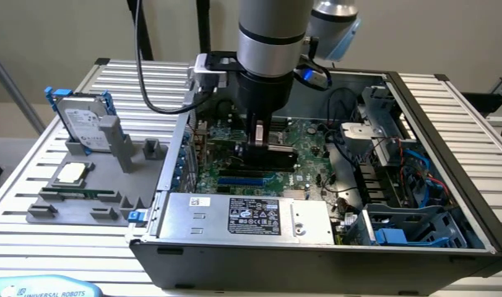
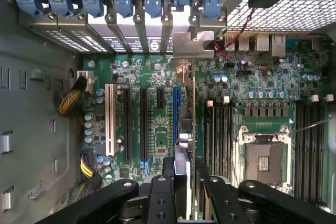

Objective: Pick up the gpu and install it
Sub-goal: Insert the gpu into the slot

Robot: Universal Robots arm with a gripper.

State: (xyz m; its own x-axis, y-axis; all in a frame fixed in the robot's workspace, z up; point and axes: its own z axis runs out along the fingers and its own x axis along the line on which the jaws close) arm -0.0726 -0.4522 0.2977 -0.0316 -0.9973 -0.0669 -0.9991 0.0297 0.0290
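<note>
End effector [image 1: 262, 143]: clenched on gpu [image 1: 263, 159], card edge-on between fingertips. Gpu: directly beneath end effector, inside open computer case [image 1: 234, 260], at motherboard [image 1: 304, 139] slots; silver bracket [image 2: 188, 45] at far end.

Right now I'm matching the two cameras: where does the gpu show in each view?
Exterior view: gpu, a black card low inside the open case, under the arm.
Wrist view: gpu seen edge-on, a thin line running from its silver bracket.
Shared landmark: the blue slot beside it.
</note>
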